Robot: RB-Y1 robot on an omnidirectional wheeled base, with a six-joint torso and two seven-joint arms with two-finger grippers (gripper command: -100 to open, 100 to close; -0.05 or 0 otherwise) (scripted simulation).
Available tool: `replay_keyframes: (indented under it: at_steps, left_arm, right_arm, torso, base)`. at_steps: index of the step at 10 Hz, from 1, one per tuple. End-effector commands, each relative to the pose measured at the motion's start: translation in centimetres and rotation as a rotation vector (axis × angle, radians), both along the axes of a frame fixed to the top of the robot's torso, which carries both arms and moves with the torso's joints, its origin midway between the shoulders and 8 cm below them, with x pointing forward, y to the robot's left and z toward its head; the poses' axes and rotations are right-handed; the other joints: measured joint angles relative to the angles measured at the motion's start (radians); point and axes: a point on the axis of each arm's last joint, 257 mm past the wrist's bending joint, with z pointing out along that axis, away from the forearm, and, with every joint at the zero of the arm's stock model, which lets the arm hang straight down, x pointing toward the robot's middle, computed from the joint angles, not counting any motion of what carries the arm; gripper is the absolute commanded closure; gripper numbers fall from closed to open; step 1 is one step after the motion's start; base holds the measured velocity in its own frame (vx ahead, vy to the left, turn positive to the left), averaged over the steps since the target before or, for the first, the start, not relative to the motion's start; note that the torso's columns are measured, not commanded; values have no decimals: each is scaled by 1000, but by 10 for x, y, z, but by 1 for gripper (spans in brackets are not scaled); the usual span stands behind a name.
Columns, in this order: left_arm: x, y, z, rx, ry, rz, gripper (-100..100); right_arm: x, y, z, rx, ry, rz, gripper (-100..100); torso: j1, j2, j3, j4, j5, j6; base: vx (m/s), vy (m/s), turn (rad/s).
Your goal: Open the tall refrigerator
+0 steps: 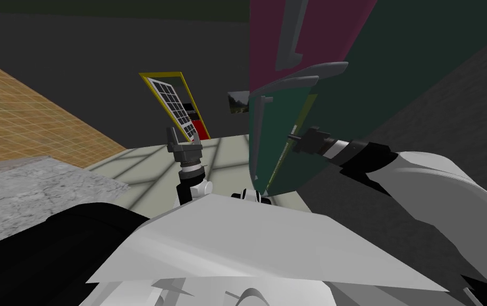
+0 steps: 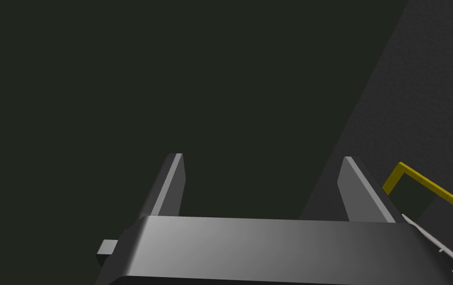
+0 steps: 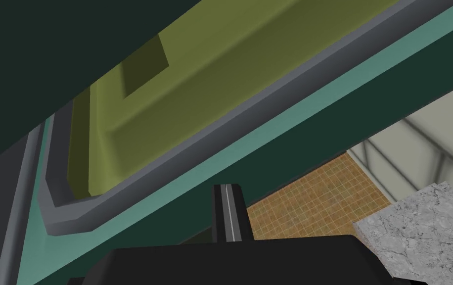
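The tall refrigerator (image 1: 396, 58) has a dark green body, a maroon upper door (image 1: 317, 26) and a green lower door (image 1: 282, 127) with a grey handle (image 1: 259, 119). The lower door stands ajar. My right gripper (image 1: 292, 137) is shut, its tips at the door's free edge with nothing between them. In the right wrist view the shut right gripper (image 3: 228, 188) points at the door's teal edge (image 3: 280, 148), beside the grey gasket (image 3: 250, 116) and the olive inner liner (image 3: 210, 79). My left gripper (image 1: 182, 137) is raised away from the refrigerator, open and empty (image 2: 262, 157).
A grey stone counter (image 1: 30, 186) lies at my left and also shows past the door (image 3: 418, 232). A yellow-framed panel with a grid (image 1: 176, 103) leans against the dark far wall. A tan tiled surface (image 1: 24, 111) rises at the left. Pale floor (image 1: 147, 164) runs ahead.
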Motion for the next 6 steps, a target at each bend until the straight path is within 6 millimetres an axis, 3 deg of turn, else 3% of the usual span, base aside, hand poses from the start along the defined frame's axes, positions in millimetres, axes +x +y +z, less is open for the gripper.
replay_keyframes:
  at_steps: [1,6]
  left_arm:
    - [0,0,0,0,0,0,0]
    - [0,0,0,0,0,0,0]
  right_arm:
    - [6,-9,23,-49,-77,-34,-100]
    - [13,-20,31,-133,-127,-76,-100]
  torso:
    - [0,1,1,0,0,0]
    - [3,1,-1,2,2,-2]
  base:
    - [-13,20,30]
    - [-11,16,16]
